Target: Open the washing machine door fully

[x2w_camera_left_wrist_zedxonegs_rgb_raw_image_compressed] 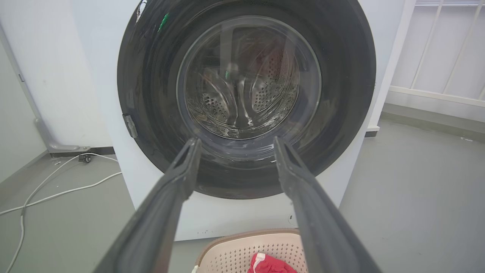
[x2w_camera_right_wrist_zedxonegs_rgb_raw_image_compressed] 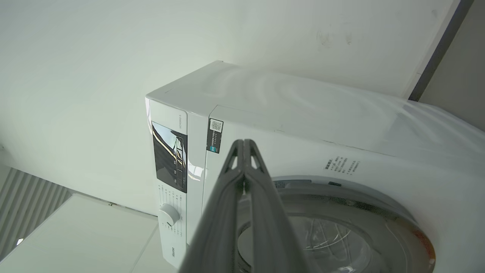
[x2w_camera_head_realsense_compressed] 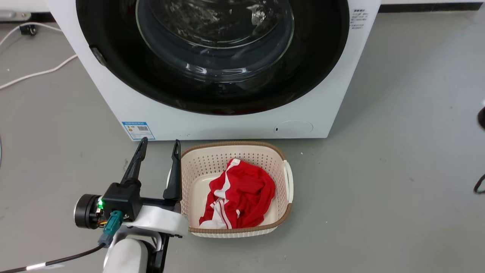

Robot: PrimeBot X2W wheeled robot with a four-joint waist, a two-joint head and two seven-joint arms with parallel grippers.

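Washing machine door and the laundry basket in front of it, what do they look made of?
Washing machine door: glossy black ring, plastic or glass-faced, given its mirror-like reflections. The centre bowl looks like clear glass, with the drum showing through. Laundry basket: matte cream plastic, moulded with rows of holes, brown woven-look rim.

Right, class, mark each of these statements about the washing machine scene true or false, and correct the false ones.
1. The washing machine door is shut against the washing machine. True.
2. The left gripper has its jaws pressed together. False: they stand apart, holding nothing.
3. The right gripper has its jaws closed together. True.
4. The laundry basket holds a blue towel. False: it holds a red-and-white garment.
5. The laundry basket stands on top of the washing machine. False: it stands on the floor before it.
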